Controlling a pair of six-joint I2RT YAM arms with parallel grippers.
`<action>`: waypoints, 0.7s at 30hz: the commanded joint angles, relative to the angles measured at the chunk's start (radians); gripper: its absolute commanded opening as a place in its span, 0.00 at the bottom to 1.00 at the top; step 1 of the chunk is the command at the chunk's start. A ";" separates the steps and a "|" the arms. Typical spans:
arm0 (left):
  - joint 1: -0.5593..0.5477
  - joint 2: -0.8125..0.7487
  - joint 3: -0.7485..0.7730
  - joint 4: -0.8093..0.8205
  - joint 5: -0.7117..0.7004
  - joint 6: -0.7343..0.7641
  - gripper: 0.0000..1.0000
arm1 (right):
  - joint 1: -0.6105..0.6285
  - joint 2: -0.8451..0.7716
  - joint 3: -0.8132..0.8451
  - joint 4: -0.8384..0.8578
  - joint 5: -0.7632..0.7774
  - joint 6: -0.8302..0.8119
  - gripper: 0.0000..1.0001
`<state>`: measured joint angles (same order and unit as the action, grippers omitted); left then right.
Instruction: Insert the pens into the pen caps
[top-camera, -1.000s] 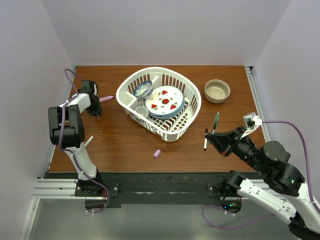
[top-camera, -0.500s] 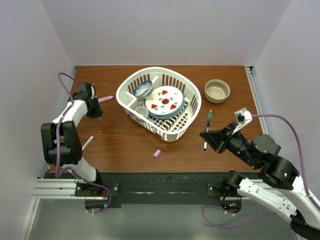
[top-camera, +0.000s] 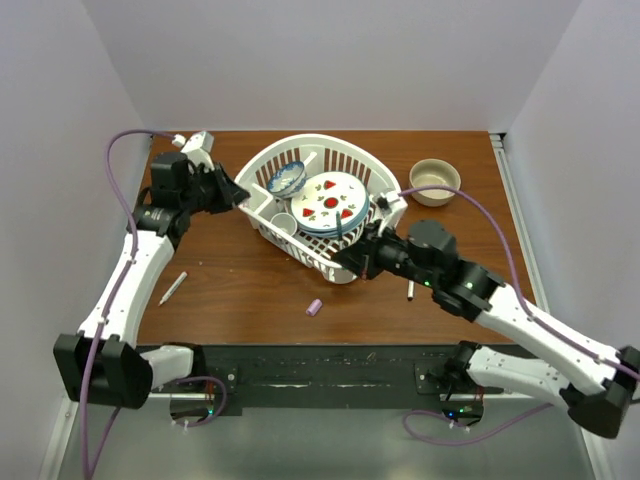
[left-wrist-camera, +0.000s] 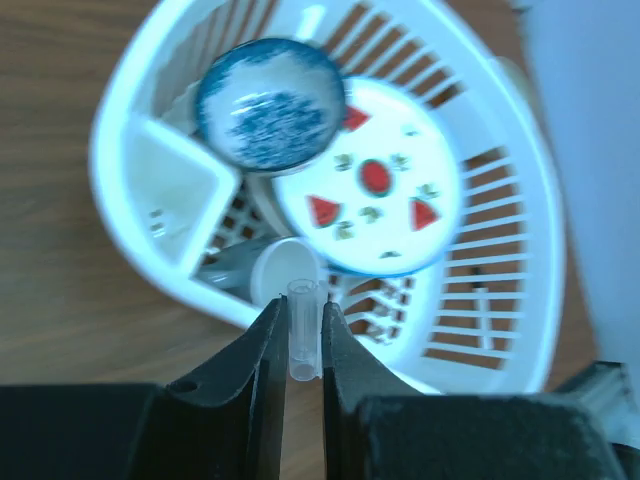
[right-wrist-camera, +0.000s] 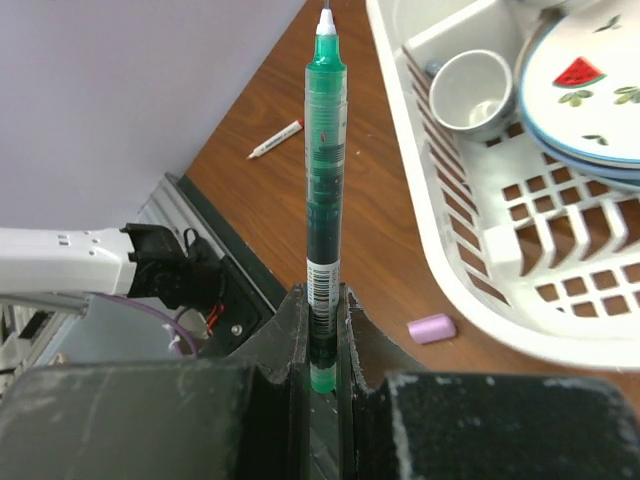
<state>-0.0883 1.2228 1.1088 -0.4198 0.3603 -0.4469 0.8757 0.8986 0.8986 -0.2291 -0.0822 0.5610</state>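
Note:
In the left wrist view my left gripper (left-wrist-camera: 300, 305) is shut on a short clear pen cap (left-wrist-camera: 303, 330), held upright above the basket's near rim. My right gripper (right-wrist-camera: 320, 295) is shut on the lower end of a green pen (right-wrist-camera: 325, 170) whose white tip points away from it. From above, the left gripper (top-camera: 237, 196) hangs at the basket's left side and the right gripper (top-camera: 346, 259) at its front edge. A lilac pen cap (top-camera: 314, 307) (right-wrist-camera: 431, 328) lies on the table. A white pen (top-camera: 173, 288) (right-wrist-camera: 275, 139) lies at the left, and another pen (top-camera: 409, 291) shows under the right arm.
The white basket (top-camera: 385, 215) (left-wrist-camera: 120, 190) holds a fruit-patterned plate (top-camera: 329, 201), a blue bowl (top-camera: 286, 178) and a small cup (right-wrist-camera: 472, 88). A beige bowl (top-camera: 434, 182) stands at the back right. The right arm crosses the table's front middle.
The left arm has swung from the table's left edge in to the basket's left side. The right arm has carried the green pen from the right side to the basket's front.

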 joint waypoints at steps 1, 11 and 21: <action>-0.053 -0.111 0.016 0.224 0.184 -0.179 0.00 | 0.031 0.127 0.016 0.268 -0.085 0.051 0.00; -0.097 -0.292 -0.225 0.740 0.307 -0.539 0.00 | 0.169 0.370 0.056 0.527 -0.033 0.057 0.00; -0.100 -0.348 -0.309 0.828 0.341 -0.605 0.00 | 0.195 0.419 0.088 0.580 0.019 0.066 0.00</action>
<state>-0.1814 0.9058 0.8215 0.3195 0.6659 -1.0046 1.0622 1.3083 0.9298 0.2615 -0.0967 0.6144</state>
